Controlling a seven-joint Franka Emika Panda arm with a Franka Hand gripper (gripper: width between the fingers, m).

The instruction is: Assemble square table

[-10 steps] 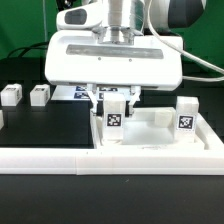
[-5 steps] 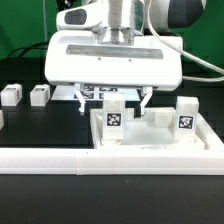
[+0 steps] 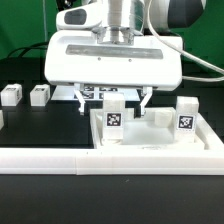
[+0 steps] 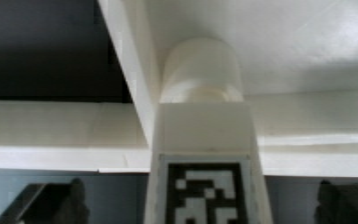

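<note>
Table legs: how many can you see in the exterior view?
4. On the black table, exterior view's left: outer loose leg, inner loose leg. Standing on the white top: middle leg, right leg. The arm may hide others.

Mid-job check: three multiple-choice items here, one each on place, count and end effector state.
1. The leg under the end effector stands: A on the table top; B on the black surface; C on the rail.
2. Legs standing on the table top: A one; B two; C four.
3. The end effector is: A open; B shut on the leg; C holding the rail.
Answers: 1A, its base sits in the top; 2B, a second leg stands at the exterior view's right; 3A, a gap shows on both sides of the leg.
</note>
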